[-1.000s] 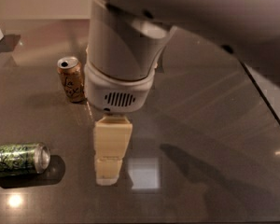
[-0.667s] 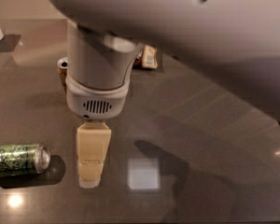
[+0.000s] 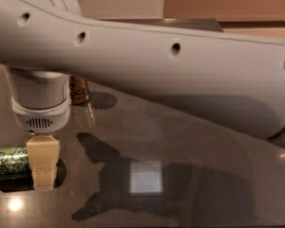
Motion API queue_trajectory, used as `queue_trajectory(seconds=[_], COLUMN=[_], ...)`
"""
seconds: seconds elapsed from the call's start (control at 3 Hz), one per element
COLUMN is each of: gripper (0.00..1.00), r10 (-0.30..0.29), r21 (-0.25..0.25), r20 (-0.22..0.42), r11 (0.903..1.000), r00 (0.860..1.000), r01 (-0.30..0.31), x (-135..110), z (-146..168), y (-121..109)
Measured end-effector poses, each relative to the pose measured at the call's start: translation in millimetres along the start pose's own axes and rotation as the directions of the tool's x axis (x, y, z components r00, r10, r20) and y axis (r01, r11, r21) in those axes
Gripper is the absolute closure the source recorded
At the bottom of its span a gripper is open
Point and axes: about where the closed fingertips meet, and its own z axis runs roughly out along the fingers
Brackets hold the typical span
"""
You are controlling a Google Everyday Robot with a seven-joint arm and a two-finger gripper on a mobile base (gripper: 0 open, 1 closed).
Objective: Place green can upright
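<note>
The green can [image 3: 7, 161] is shiny green with a busy pattern of light and dark green bits, and it lies at the left edge of the worktop. The gripper [image 3: 43, 179] is pale cream, like butter, and it is near the left edge too, right by the end of the green can. The arm [image 3: 180, 75] above is light grey with small dark holes. The other can [image 3: 79, 90], further back, is brown and gold. The worktop [image 3: 256, 194] is dark grey-brown and shiny, with a white square of light [image 3: 145, 176] on it
</note>
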Motion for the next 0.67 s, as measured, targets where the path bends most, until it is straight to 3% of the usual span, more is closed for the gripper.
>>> queue_trajectory(seconds=[0.33, 0.67], gripper=[0.0, 0.0], r10=[-0.014, -0.012], r21=[0.013, 0.011], r20=[-0.016, -0.015], r11=[0.9998, 0.9999], r00=[1.0, 1.0], r01=[0.014, 0.013], x=[-22.8, -21.0], z=[5.9, 5.3], y=[-1.9, -1.7])
